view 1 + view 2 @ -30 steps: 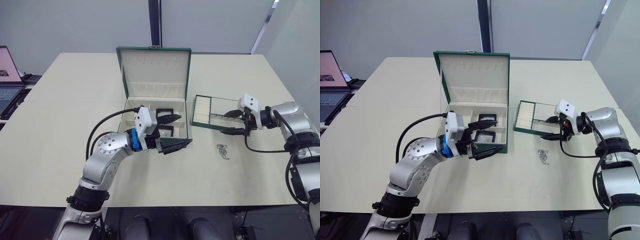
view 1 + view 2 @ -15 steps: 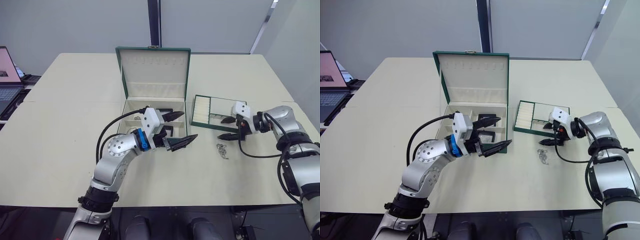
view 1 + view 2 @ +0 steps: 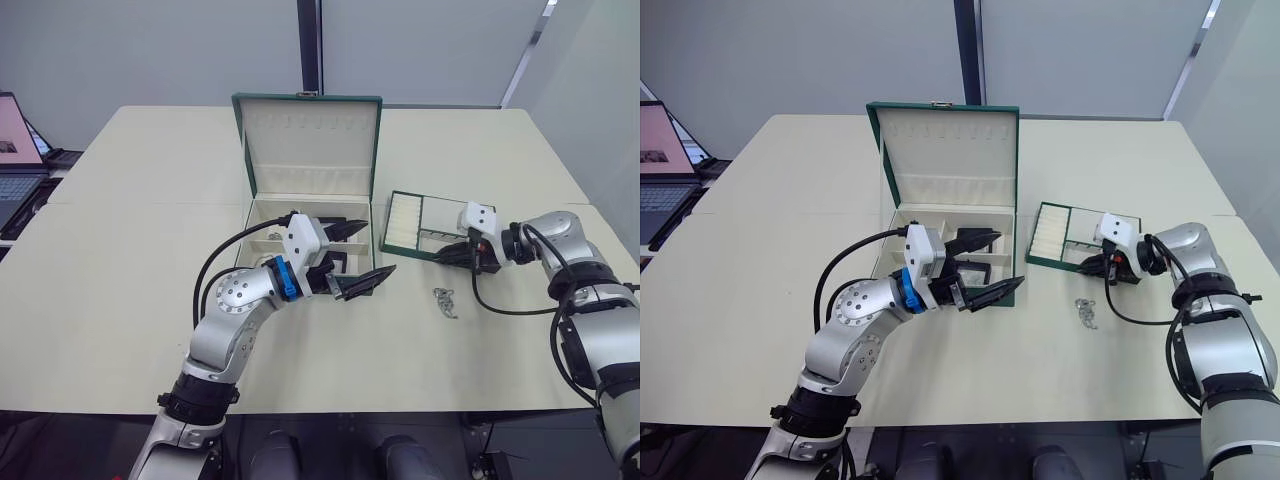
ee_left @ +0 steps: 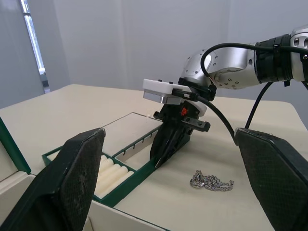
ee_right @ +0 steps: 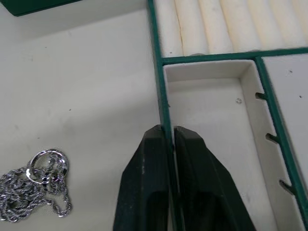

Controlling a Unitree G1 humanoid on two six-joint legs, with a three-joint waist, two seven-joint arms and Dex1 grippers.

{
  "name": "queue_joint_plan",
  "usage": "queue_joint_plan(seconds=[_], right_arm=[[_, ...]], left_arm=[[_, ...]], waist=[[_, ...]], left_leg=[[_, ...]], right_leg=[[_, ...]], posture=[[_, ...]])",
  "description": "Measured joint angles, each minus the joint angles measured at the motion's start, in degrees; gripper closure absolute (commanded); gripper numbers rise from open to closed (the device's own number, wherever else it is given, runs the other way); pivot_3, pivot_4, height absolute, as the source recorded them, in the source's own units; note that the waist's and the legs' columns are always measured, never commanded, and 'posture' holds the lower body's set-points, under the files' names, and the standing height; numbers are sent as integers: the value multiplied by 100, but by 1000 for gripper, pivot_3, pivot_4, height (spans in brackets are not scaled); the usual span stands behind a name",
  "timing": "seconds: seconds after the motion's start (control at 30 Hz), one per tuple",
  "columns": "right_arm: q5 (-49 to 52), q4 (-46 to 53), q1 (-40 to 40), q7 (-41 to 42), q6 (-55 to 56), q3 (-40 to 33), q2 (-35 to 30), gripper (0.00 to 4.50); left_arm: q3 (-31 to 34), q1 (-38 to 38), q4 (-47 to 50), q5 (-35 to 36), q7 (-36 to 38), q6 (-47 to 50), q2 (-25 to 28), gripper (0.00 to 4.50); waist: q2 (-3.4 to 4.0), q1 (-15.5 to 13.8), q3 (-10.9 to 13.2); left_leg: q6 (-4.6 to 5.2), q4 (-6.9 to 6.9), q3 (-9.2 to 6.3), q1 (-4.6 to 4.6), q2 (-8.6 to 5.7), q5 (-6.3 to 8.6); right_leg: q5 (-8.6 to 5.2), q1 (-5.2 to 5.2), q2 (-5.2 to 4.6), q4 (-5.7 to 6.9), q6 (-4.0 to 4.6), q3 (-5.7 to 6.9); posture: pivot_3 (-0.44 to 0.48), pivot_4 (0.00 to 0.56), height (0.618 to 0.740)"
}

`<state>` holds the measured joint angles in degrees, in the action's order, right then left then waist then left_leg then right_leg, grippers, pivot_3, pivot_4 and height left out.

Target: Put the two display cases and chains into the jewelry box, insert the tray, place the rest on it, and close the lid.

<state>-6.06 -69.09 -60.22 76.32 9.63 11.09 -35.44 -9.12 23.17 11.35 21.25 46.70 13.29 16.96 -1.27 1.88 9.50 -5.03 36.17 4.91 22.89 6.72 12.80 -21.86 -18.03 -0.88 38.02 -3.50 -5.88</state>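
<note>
1. Pale cream surface is seen carrying all the task's things, with grey walls behind it and a laptop at its far left edge.
2. The tray lies flat right of centre, just right of the jewelry box, its ring-roll ridges at its left end and open compartments to the right.
3. The tray's near rim is pinched by the right gripper; its jaws are clamped together on the thin green wall, one finger outside and one inside a compartment, as the right wrist view shows.
4. A chain lies bunched on the bare surface, just near of the tray and close to the right gripper, touching neither.
5. The jewelry box stands at the centre with its lid raised upright at the far side, cream lining facing forward.
6. Two display cases are seen lying inside the box, partly hidden by the left arm; something small and silvery lies in a far-left compartment, too small to be made out.
7. The left gripper is held over the box's near right corner, its jaws wide apart and nothing between them.
</note>
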Motion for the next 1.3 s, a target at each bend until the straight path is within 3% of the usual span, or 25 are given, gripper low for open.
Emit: queue_joint_plan(seconds=[0.43,0.7,0.97,1.17,1.3], right_arm=[[7,-1,0,9,-2,-66,-6,4482],[134,636,-41,601,-579,-216,-413,4482],[523,3211,461,1228,-1973,-283,-1178,4482],[1545,5918,1495,1391,-3752,-331,-2026,4482],[2170,7400,1692,1122,-4962,-371,-1989,4482]], left_arm=[[0,65,-50,-12,4,0,-23,0],[187,57,4,17,-74,13,128,0],[525,-509,524,246,-108,222,558,0],[1114,-1437,1276,660,-134,551,1039,0],[1719,-2253,1773,932,-299,645,1230,0]], waist=[[0,0,0],[16,0,10],[25,-20,15],[27,-7,17],[28,45,17]], left_leg=[[0,0,0,0,0,0],[0,-1,0,1,0,0],[0,-8,-1,4,0,0],[1,-19,-8,5,0,1],[1,-19,-13,-4,1,2]], right_leg=[[0,1,0,0,0,0],[0,0,0,0,0,0],[0,-2,-1,-5,0,1],[0,-1,-1,-4,0,0],[0,7,0,0,0,-2]], posture=[[0,150,740],[0,150,740],[0,150,740],[0,150,740],[0,150,740]])
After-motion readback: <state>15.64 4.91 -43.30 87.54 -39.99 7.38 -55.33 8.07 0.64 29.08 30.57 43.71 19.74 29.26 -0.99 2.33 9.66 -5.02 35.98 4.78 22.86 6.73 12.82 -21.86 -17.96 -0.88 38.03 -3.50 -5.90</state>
